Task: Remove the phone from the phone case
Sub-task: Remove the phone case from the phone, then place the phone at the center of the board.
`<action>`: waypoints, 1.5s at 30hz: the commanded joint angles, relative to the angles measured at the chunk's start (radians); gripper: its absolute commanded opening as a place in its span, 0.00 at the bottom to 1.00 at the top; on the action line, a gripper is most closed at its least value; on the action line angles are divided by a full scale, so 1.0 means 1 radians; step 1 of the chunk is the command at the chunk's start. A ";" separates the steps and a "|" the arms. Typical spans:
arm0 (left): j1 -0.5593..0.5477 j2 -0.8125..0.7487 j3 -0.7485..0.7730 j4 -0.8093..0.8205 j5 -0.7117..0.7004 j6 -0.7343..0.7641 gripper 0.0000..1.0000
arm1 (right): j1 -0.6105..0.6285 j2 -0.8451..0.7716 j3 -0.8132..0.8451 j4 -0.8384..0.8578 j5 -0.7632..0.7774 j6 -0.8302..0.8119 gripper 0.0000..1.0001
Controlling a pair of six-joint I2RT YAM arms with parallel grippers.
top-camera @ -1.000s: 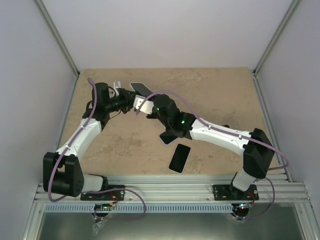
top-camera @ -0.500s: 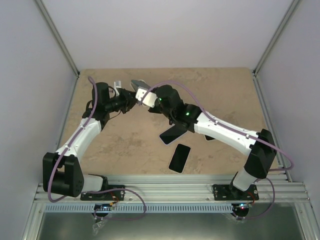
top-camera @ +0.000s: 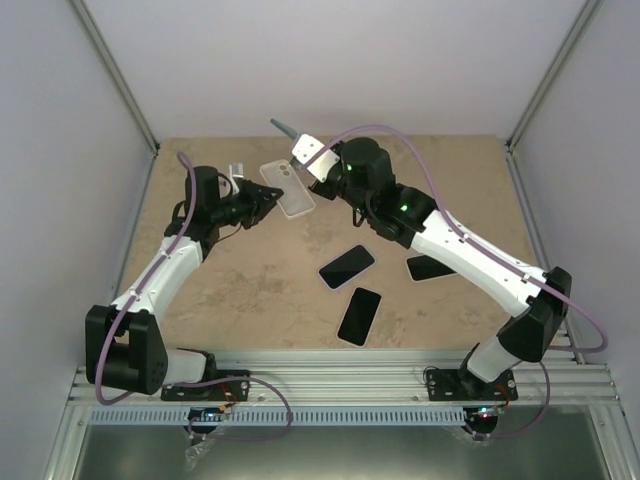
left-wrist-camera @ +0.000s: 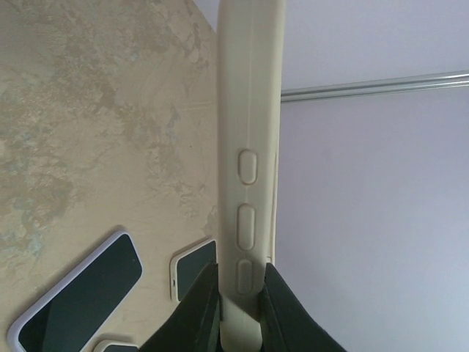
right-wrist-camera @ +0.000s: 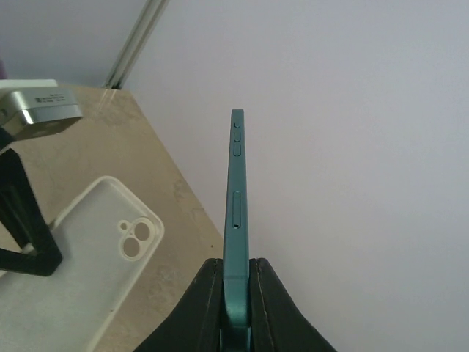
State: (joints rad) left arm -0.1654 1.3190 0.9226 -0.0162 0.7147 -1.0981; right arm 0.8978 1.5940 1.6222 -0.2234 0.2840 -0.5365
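Note:
My left gripper is shut on the cream phone case, held above the table at the back left; in the left wrist view the case stands edge-on between the jaws. The case is empty, and its camera holes show in the right wrist view. My right gripper is shut on the teal phone, lifted up and behind the case, apart from it. In the right wrist view the phone is edge-on between the jaws.
Three other phones lie screen-up on the table: one at the middle, one nearer the front, one partly under my right arm. Grey walls close in the back and both sides.
My right gripper has pulled the teal phone up and back out of the case. The case stays in my left gripper, now empty and turned flat to the top camera.

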 commanded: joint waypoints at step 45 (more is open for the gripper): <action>0.007 0.024 0.161 -0.219 -0.164 0.302 0.00 | -0.200 0.242 -0.545 0.499 0.251 -0.123 0.01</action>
State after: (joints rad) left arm -0.1635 1.3674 1.0897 -0.2550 0.5575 -0.8040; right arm 0.6888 1.8202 1.0721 0.1692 0.5049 -0.6701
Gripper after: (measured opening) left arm 0.106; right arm 0.068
